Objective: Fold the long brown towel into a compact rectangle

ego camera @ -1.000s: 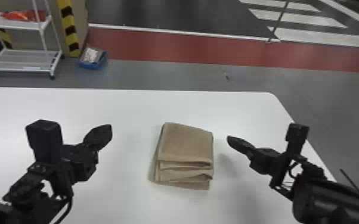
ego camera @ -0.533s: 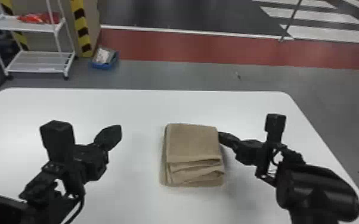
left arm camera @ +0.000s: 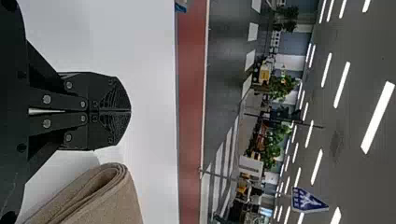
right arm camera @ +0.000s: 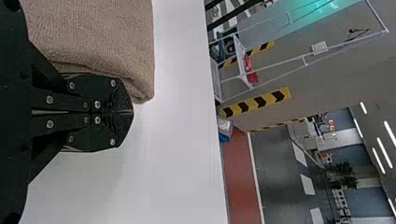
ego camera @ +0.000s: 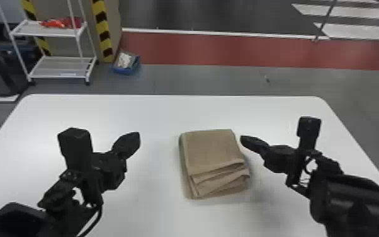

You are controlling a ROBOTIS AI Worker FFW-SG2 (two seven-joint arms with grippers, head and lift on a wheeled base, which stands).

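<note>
The brown towel (ego camera: 212, 151) lies folded in a thick, roughly rectangular stack, its layers fanned unevenly along the near edge. My left gripper (ego camera: 136, 137) is off to its left, shut and holding nothing. In the left wrist view that gripper (left arm camera: 130, 111) has closed fingers, with a rolled-looking fold of the towel (left arm camera: 105, 200) beyond it. Close by the towel's right edge is my right gripper (ego camera: 244, 140), also shut and empty. The right wrist view has the gripper (right arm camera: 132, 112) right alongside the towel (right arm camera: 98, 37); whether they touch I cannot tell.
Both arms stand over a white table (ego camera: 154, 113), whose far edge runs behind the towel. On the floor past it are a white shelf rack (ego camera: 61, 67) and a blue bin (ego camera: 126, 64).
My right gripper came left to the towel's right side, then backed off slightly. The towel has turned a little on the table. The head view has shifted. Left gripper stays to the left.
</note>
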